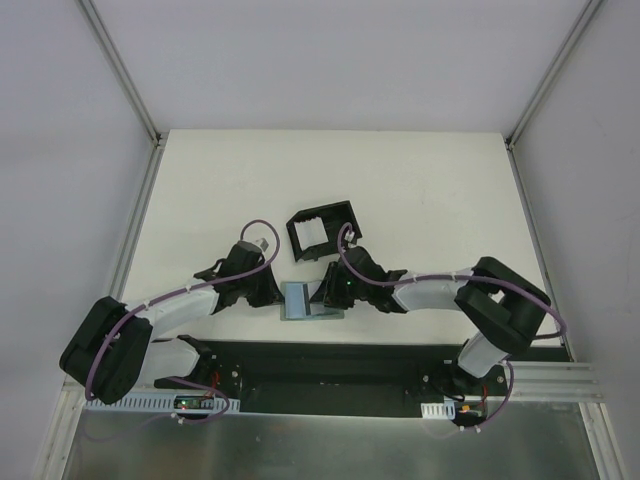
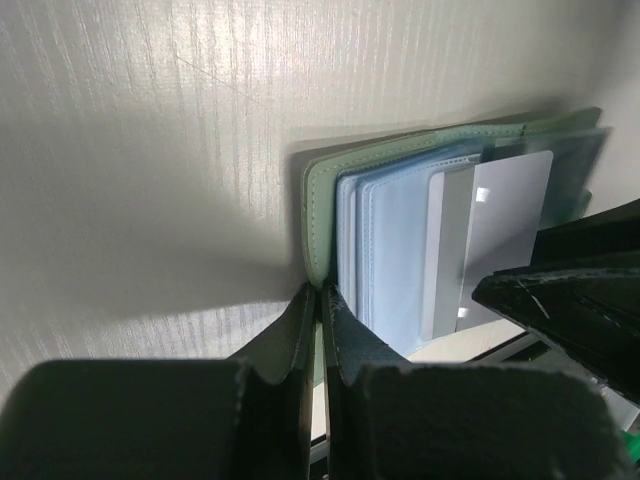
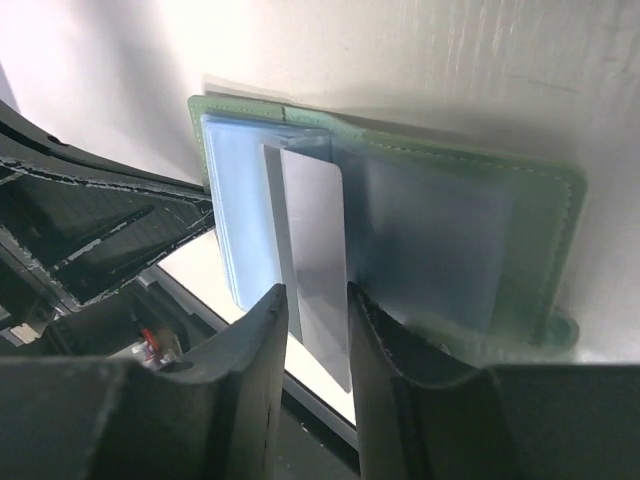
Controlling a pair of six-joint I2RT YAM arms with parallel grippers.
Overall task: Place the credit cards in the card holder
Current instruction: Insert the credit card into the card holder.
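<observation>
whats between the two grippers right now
The open grey-green case lies between the left gripper and the right gripper, as the top view shows. The wrist views show a whitish-grey card standing in its sleeves.

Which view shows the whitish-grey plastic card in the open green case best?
Right wrist: the whitish-grey plastic card sits large and central, flanked by the right gripper, among the green case's blue sleeves. Left wrist shows it partly behind that gripper. Top external: too small to tell.
</observation>
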